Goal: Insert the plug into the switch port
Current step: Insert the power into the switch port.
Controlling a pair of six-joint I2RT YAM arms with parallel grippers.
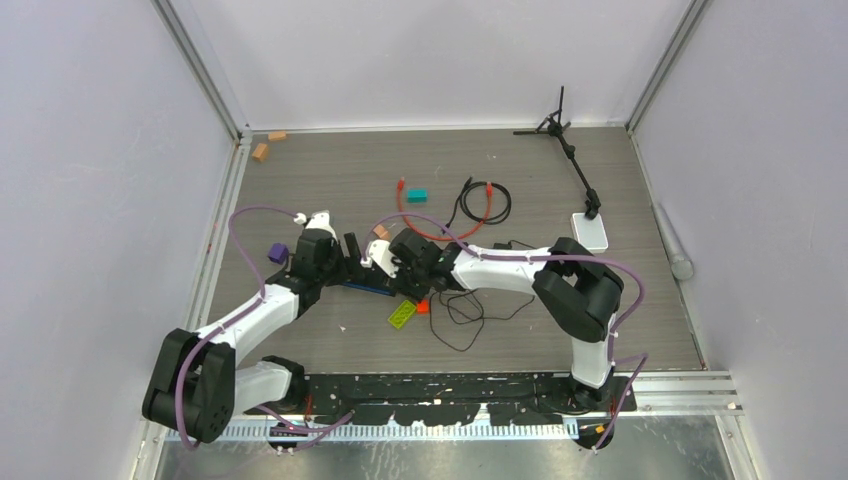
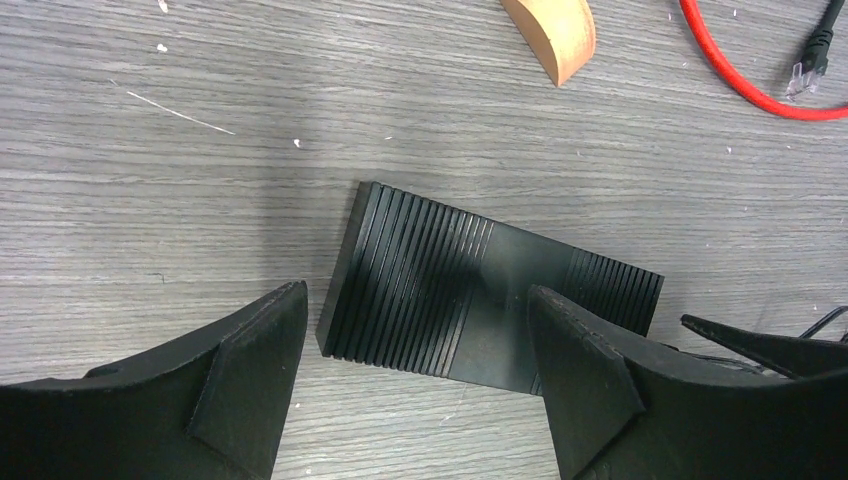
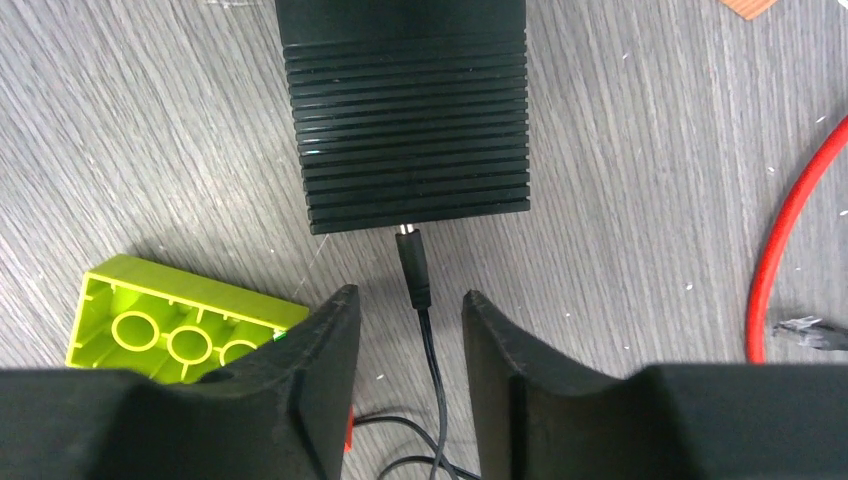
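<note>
Shows the plug (image 1: 402, 184), the tip of a thin black wire, in the switch's end face. Sets it at the switch (image 3: 410, 120), by the right fingers. Traces the red cable down into a bend that passes near the switch.

Places the left fingers (image 2: 250, 385) spread wide over one end of the ribbed black switch, gripping nothing. Places the right fingers (image 3: 320, 370) parted at the opposite end, one on each side of a thin black wire (image 3: 432, 380) without pinching it. Marks the barrel connector (image 3: 413, 262) of that wire, seated in the switch's end face.

Around the switch:
- lime brick (image 3: 170, 320), hollow side up, just beside the right fingers
- small red piece (image 1: 423, 307) next to the brick
- rounded wooden piece (image 2: 555, 35) beyond the switch
- clear-tipped connector (image 2: 800, 80) with a black boot, inside the red bend

Farther off:
- teal block (image 1: 417, 194) beside the red cable's tip
- coiled black cable (image 1: 487, 200)
- purple block (image 1: 277, 253) near the left arm
- two orange blocks (image 1: 268, 144) in the far left corner
- flat white device (image 1: 590, 231) under a black jointed stand (image 1: 565, 140) at far right

Grey wood-grain worktop, flecked with white specks, enclosed by pale walls (image 1: 100, 150) on three sides with metal posts at the far corners.
</note>
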